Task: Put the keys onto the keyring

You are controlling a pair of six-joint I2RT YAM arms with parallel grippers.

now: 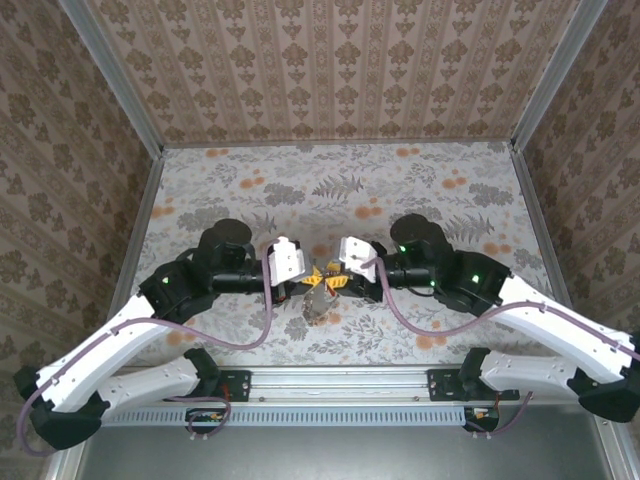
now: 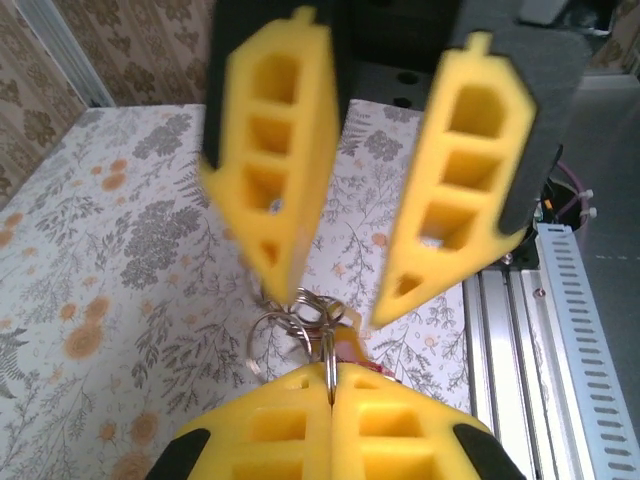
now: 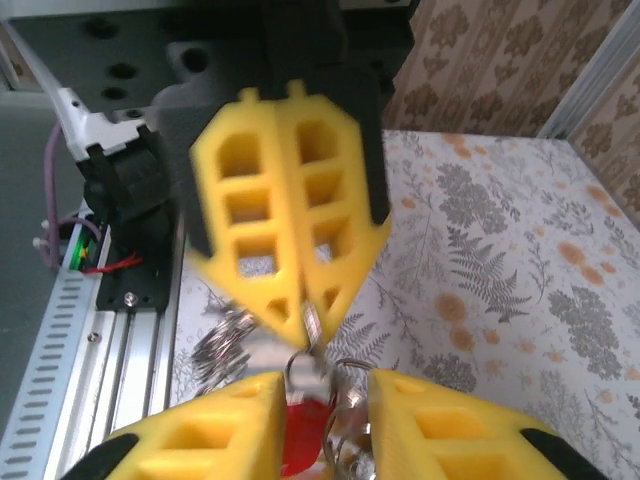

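The ribbed yellow foam fingers of the left gripper (image 2: 330, 378) are pressed together on a thin silver wire keyring (image 2: 300, 312). The right gripper (image 3: 326, 382) is narrowly parted, with a small red-headed key (image 3: 305, 440) seen between its fingers. A blurred grey metal cluster (image 3: 222, 340) beside it is possibly further keys.

Left hand (image 2: 330, 390) facing right hand (image 3: 325, 385), keyring (image 2: 298, 318) between, table (image 2: 120, 230) beneath.

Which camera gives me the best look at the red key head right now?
Right wrist: the red key head sits large and close between the right gripper's parted fingers. Left wrist shows just a pinkish sliver of it beside the rings. From top external it is only a small red spot in the key cluster.
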